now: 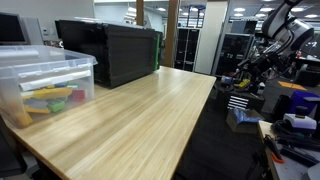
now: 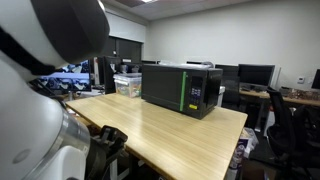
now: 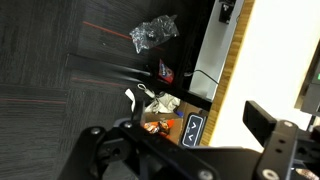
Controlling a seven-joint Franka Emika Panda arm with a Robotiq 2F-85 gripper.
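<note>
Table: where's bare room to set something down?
The wooden table is bare over its middle and near end, bordered by the plastic bin on one side, the black microwave at the back and the open long edge. Crowded: the corner where bin and microwave stand close, and the floor clutter beyond that edge.

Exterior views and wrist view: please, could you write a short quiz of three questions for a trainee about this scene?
1. True or false: the microwave stands on the wooden table.
2. The clear bin holds: A coloured items; B nothing; C a laptop.
3. Fill in: in the wrist view the gripper is ____.
Key: 1 true; 2 A; 3 open.
</note>
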